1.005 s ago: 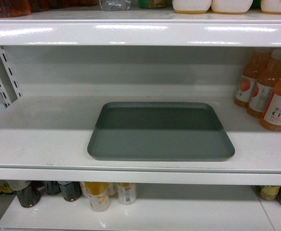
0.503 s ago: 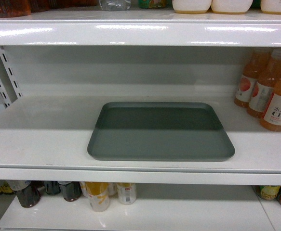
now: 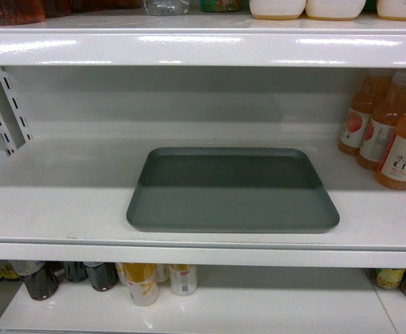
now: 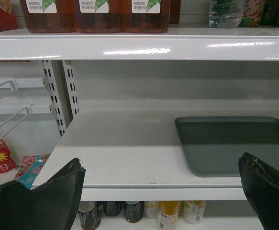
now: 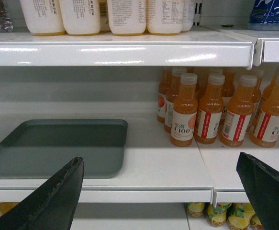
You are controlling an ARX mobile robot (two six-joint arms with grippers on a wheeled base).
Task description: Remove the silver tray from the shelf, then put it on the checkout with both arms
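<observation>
The tray (image 3: 230,189) lies flat on the white shelf (image 3: 56,202), near its front lip, dark grey-green with a low rim. It shows again in the left wrist view, tray (image 4: 235,143) at the right, and in the right wrist view, tray (image 5: 58,146) at the left. My left gripper (image 4: 161,165) is open, held in front of the shelf lip, left of the tray, nothing between its fingers (image 4: 43,201). My right gripper (image 5: 158,163) is open too, in front of the lip to the tray's right. The checkout is out of view.
Orange juice bottles (image 3: 391,132) stand on the same shelf right of the tray, several of them (image 5: 211,108). An upper shelf board (image 3: 203,45) hangs low above. A slotted upright (image 4: 58,96) bounds the left. Bottles and cans (image 3: 143,282) stand on parts of the shelf below.
</observation>
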